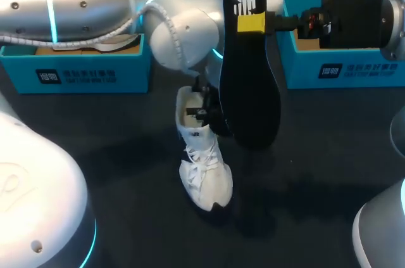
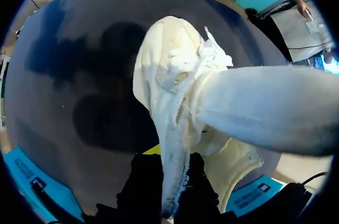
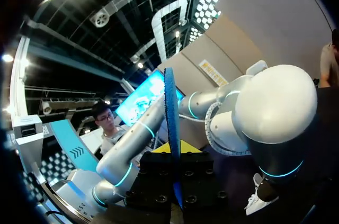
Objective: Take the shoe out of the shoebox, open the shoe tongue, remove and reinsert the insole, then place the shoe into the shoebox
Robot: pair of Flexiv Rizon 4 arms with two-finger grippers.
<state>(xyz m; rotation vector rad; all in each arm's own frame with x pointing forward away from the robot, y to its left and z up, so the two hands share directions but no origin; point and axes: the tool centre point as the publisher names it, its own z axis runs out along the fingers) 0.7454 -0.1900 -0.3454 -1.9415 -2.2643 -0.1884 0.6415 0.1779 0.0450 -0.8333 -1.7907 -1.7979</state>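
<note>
A white lace-up shoe [image 1: 204, 170] stands on the dark table, toe towards me. My left gripper [image 1: 205, 113] is at its opening, shut on the shoe's collar wall, which runs between the fingers in the left wrist view [image 2: 172, 181]. The shoe [image 2: 169, 70] stretches ahead of that gripper. Just right of the shoe, a black insole [image 1: 250, 78] hangs upright above the table. My right gripper [image 1: 252, 22] is shut on its upper part. The right wrist view shows the insole [image 3: 170, 113] edge-on between that gripper's [image 3: 175, 163] fingers. A pale band [image 2: 265, 107] crossing the shoe is probably the shoe's tongue.
Two blue shoeboxes stand along the back, one at the left [image 1: 88, 68] under my left arm, one at the right [image 1: 345, 65] behind my right gripper. Something white lies in the left box. My left arm's elbow [image 1: 180, 27] rises over the table's middle.
</note>
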